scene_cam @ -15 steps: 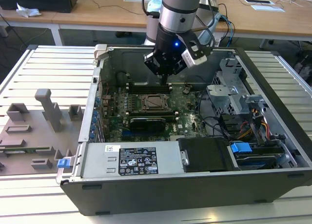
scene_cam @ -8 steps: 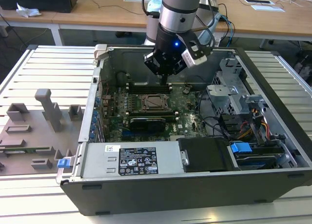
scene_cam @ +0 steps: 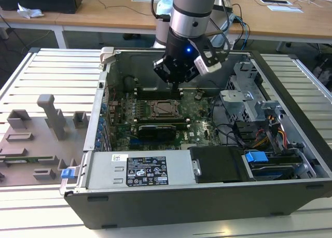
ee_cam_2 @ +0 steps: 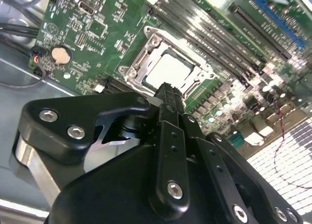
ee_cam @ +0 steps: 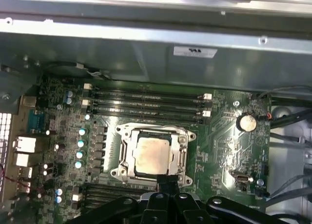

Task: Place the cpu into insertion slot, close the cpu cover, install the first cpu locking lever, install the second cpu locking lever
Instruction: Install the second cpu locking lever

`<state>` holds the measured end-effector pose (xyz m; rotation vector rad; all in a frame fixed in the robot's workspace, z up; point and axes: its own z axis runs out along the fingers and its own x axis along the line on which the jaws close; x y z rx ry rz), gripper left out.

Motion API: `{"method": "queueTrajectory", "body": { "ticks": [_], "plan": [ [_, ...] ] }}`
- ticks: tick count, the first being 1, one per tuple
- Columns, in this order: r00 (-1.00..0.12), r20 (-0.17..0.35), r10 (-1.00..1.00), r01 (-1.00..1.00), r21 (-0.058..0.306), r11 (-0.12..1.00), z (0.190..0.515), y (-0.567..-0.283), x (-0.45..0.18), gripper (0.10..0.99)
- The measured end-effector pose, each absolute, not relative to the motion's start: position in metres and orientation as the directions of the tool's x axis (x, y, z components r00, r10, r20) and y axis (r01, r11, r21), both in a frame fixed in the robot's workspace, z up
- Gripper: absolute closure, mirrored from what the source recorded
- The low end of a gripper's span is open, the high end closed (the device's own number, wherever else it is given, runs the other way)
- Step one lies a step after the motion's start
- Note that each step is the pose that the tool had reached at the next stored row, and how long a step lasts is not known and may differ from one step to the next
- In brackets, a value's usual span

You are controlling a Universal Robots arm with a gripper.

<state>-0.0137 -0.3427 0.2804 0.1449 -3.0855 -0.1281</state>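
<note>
The arm hangs over the open computer case [scene_cam: 290, 144]; its gripper [scene_cam: 174, 74] sits above the green motherboard [scene_cam: 199, 111], near the back wall of the case; nothing shows between its fingers, and in both wrist views the fingertips [ee_cam_2: 168, 94] look pressed together, close over one edge of the socket.

The cpu [ee_cam: 152, 154] lies flat in the insertion slot [ee_cam: 123, 155], its pale metal top showing through the square window of the cpu cover [ee_cam: 181, 137]; the cover lies down over it, flat on the socket rim. In the exterior view the chip is a small pale square (tiny against the case) amid the board. Long black memory slots [ee_cam: 146, 104] run just beside the socket; a round coin battery [ee_cam: 247, 122] sits on the board, well apart from it. The case rests on a slatted table [scene_cam: 52, 72].
</note>
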Motion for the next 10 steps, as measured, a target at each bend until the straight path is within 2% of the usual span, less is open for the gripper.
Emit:
{"method": "queueTrajectory", "body": {
  "ticks": [10],
  "plan": [
    [-0.994,0.046,-0.096,-0.091,0.086,0.992,0.2726,-0.354,-0.0139,0.98]
  ]
}}
